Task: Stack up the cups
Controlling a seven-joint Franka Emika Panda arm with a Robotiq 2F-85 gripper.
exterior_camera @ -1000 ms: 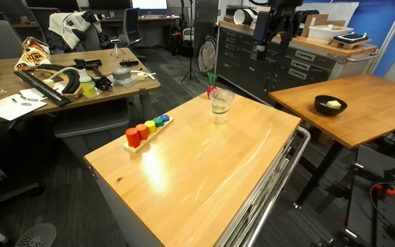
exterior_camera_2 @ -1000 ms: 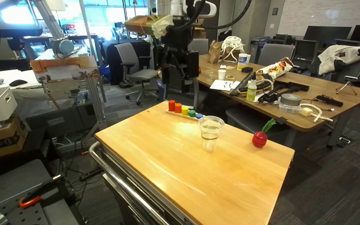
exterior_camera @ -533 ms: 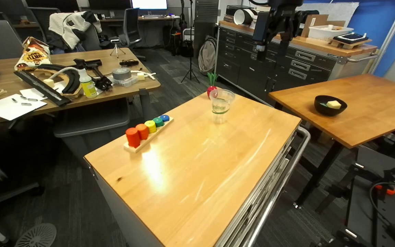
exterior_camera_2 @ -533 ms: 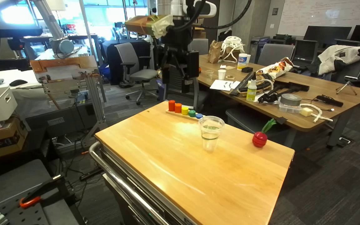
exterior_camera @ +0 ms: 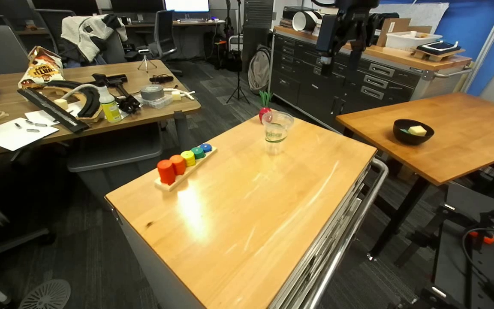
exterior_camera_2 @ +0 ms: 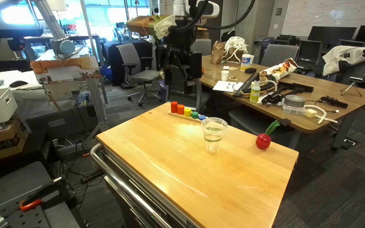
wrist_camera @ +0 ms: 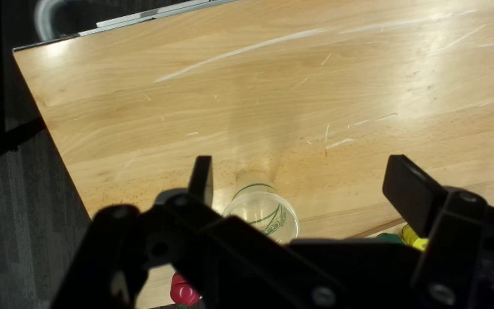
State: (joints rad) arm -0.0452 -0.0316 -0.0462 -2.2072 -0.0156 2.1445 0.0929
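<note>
A clear see-through cup with a green band and print stands upright, rim up, on the wooden cart top; it shows in both exterior views (exterior_camera: 275, 138) (exterior_camera_2: 213, 139). I cannot tell whether more cups are nested in it. No separate cup and no red tint shows on the cart top. My gripper (exterior_camera: 340, 53) is open and empty, high above the cart top, also in an exterior view (exterior_camera_2: 179, 79). In the wrist view the fingers (wrist_camera: 302, 178) are wide apart, and the cup (wrist_camera: 287, 221) shows below, nearer the left finger and partly hidden by the gripper.
A wooden rack with red, orange, yellow, green and blue blocks (exterior_camera: 188, 159) (exterior_camera_2: 187, 111) lies along a cart edge. A red radish toy with green leaves (exterior_camera: 265, 113) (exterior_camera_2: 263, 141) stands near a corner. A black bowl (exterior_camera: 413, 131) sits on another table. A metal handle (exterior_camera: 350, 240) runs along the cart.
</note>
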